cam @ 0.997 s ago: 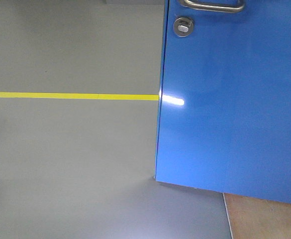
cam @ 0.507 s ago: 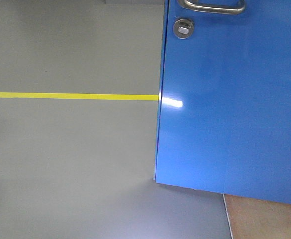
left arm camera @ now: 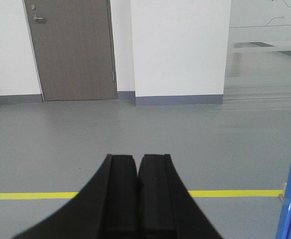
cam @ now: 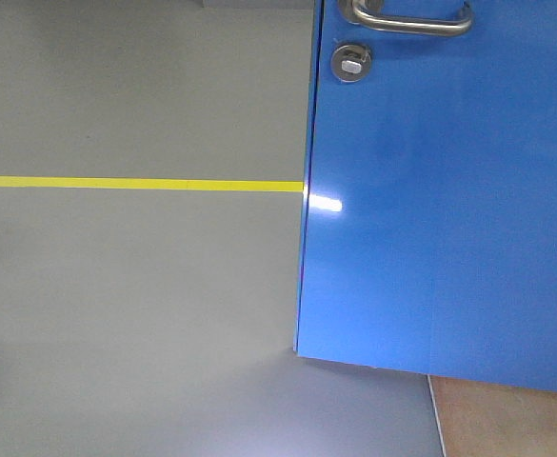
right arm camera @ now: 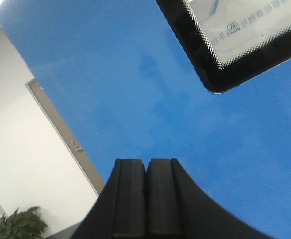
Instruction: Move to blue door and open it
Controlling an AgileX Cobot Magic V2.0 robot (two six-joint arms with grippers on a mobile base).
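Facing blue door [cam: 449,219] | yellow floor line [cam: 135,183] left | brown door [left arm camera: 70,50] beyond

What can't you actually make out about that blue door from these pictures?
- Front view: the lever handle is cut off by the top edge; the blue door runs past the right edge.
- Right wrist view: the right gripper hides the door's lower part; the window print is too small to read.

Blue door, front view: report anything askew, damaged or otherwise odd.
Nothing stands out. The blue door panel is smooth and unmarked apart from a bright light reflection near its left edge. Its lever handle sits level, with the round lock below it. The yellow floor line runs straight and unbroken.
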